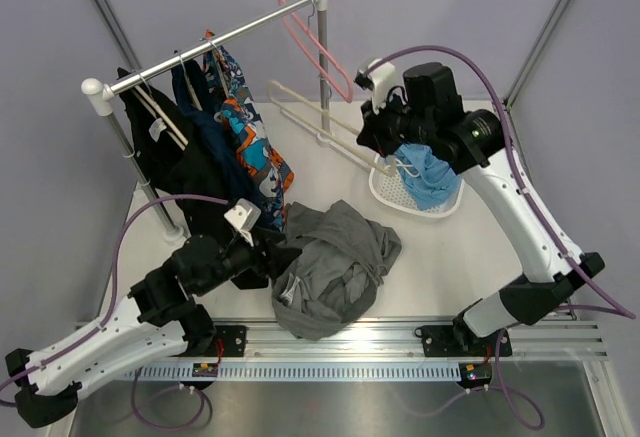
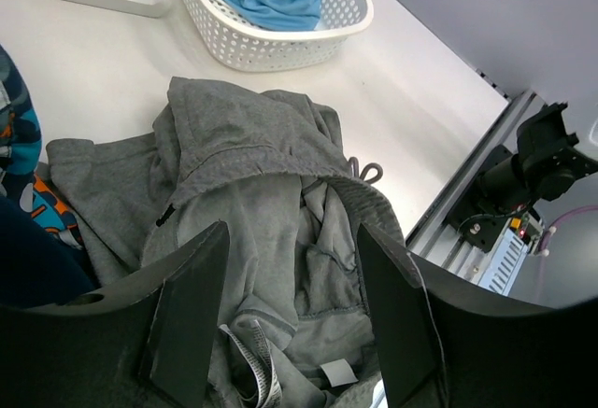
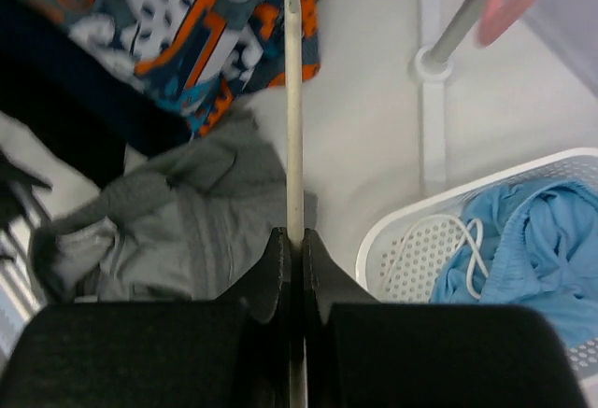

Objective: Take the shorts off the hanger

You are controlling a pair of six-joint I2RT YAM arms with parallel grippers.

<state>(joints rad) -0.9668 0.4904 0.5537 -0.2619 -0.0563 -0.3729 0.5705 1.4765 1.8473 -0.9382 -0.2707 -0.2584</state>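
At the near edge of the table (image 1: 440, 277), about its middle, the grey shorts (image 1: 335, 262) lie in a crumpled heap, off any hanger. In the same top view the light blue shorts (image 1: 432, 179) sit in a white perforated basket (image 1: 385, 193) toward the right side of the table, under the right arm. A clothes rack (image 1: 230, 34) at the far left corner carries a black garment (image 1: 190, 157) and an orange-and-blue patterned garment (image 1: 255, 142). A pink hanger (image 1: 320, 47) hangs on its rail. In the left wrist view the left gripper (image 2: 291, 324) stands wide apart over the grey shorts and clamps nothing. Whether its fingers (image 2: 187, 319) touch the cloth I cannot tell. In the right wrist view the right gripper (image 3: 294, 254) is closed tight on the thin bar of a cream hanger (image 3: 294, 100). The blue shorts and their white drawstring (image 3: 467, 240) lie in the basket at the lower right.
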